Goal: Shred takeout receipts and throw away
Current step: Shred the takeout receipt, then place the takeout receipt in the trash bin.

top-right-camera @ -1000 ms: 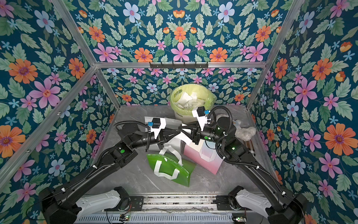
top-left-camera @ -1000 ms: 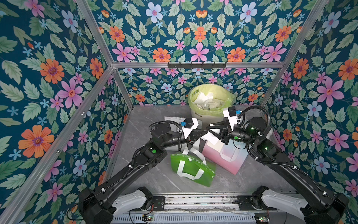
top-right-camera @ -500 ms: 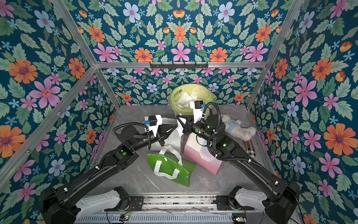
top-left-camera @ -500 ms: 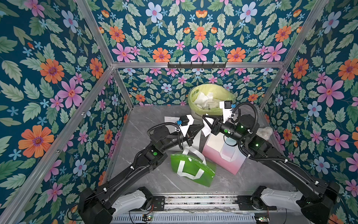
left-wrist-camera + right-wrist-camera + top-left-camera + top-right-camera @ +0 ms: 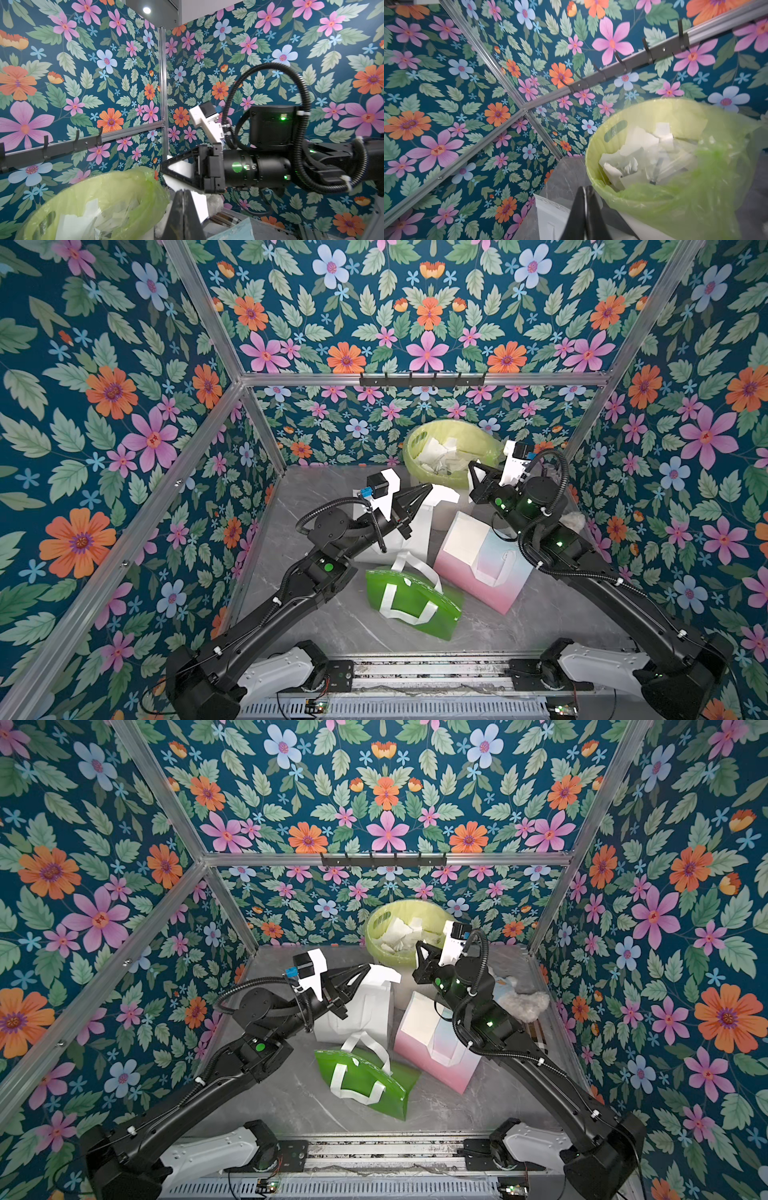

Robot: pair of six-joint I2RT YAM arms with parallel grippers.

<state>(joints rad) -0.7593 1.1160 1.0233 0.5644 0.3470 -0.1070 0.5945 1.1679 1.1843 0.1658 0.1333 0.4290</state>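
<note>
My left gripper [image 5: 429, 487] is shut on a torn white piece of takeout receipt [image 5: 444, 495], held above the white bag; the piece shows beside the fingers in the left wrist view [image 5: 199, 205]. My right gripper [image 5: 471, 464] is shut on another white receipt piece [image 5: 175, 182], its tip at the near rim of the green-lined bin [image 5: 449, 448]. White paper scraps [image 5: 629, 158] lie inside the bin. A pale patch shows on the pink bag [image 5: 490, 585].
A white fabric bag [image 5: 415, 531] stands under the left gripper and a green bag [image 5: 411, 601] lies in front of it. A grey plush toy [image 5: 523, 1002] rests by the right wall. A hook rail [image 5: 422, 379] runs along the back wall.
The two grippers, together on one white sheet a second ago, have pulled apart with a piece each. The right gripper has swung back to the bin's rim.
</note>
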